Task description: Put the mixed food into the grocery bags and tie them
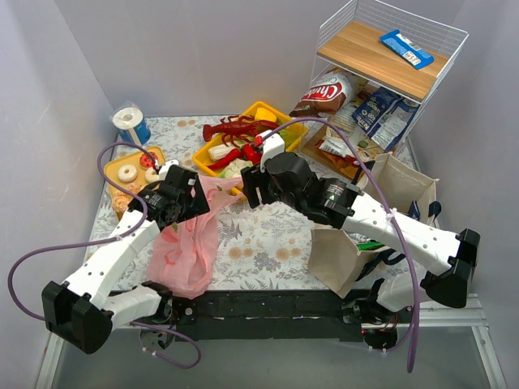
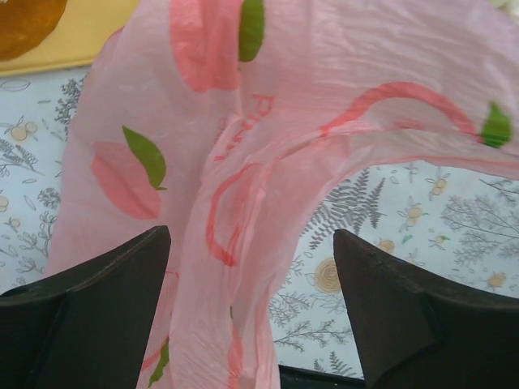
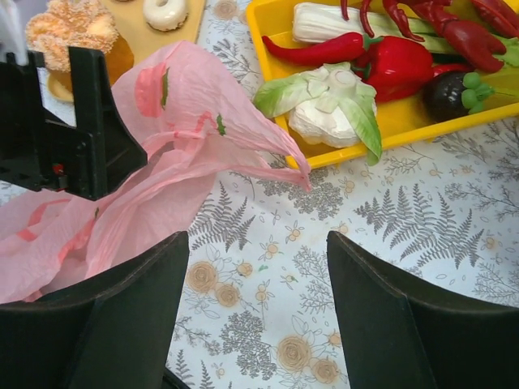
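Dark fingers (image 2: pixel 105 324) of my left claw (image 2: pixel 251 243) are spread wide, the pink bag (image 2: pixel 324 81) draped between them, not pinched. Right claw (image 3: pixel 258 243) gapes too, holding nothing over the tablecloth (image 3: pixel 422 243). The bag's twisted handle lies just ahead, beside the yellow tray (image 3: pixel 422 134) of toy vegetables (image 3: pixel 332 101). Bag's mouth, can't make it out. Tote (image 1: pixel 336 251) sits half behind my right arm.

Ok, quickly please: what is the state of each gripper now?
Left gripper: open, the pink bag hangs between its jaws, not clamped.
Right gripper: open, holding nothing.
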### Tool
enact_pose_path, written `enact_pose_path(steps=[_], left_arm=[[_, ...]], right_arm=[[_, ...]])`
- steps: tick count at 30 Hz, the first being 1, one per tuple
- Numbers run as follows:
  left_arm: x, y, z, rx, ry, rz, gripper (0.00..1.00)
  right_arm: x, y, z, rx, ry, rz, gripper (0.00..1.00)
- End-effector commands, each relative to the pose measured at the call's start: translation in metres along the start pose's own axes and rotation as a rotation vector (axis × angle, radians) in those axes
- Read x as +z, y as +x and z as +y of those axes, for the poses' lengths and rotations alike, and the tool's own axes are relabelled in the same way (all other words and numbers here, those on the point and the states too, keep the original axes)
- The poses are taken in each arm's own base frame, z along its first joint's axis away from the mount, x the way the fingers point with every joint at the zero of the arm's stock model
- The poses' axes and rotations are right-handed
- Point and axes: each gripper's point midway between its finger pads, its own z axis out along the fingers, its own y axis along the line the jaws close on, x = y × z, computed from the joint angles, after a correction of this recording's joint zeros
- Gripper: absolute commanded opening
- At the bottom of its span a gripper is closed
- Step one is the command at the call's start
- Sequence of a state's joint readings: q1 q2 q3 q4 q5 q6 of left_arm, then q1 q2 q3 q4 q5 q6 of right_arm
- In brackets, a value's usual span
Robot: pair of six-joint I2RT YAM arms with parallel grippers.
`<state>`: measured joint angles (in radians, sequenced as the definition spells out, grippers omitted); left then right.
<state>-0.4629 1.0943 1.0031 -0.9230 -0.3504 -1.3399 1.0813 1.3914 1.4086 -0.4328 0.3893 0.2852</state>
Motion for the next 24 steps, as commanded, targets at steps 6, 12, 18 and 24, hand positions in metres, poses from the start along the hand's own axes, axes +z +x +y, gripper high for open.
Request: enact_pose_path(steps=[6,12,18,24], left_arm=[[0.039,0.007,0.022,0.000,-0.088,0.070,0.69],[0.058,0.023,0.019,0.008,-0.068,0.180,0.59],[0.060,0.040,0.003,-0.006,0.027,0.256,0.29],[0.035,0.039,-0.037,-0.128,0.274,0.243,0.00]], right_arm=[[-0.014,-0.015,0.019,0.096,-0.109,-0.057,0.76],[-0.012,-0.012,0.023,0.100,-0.127,-0.046,0.76],[-0.005,0.000,0.027,0.118,-0.143,-0.008,0.77],[0.008,0.021,0.032,0.193,-0.205,0.074,0.80]])
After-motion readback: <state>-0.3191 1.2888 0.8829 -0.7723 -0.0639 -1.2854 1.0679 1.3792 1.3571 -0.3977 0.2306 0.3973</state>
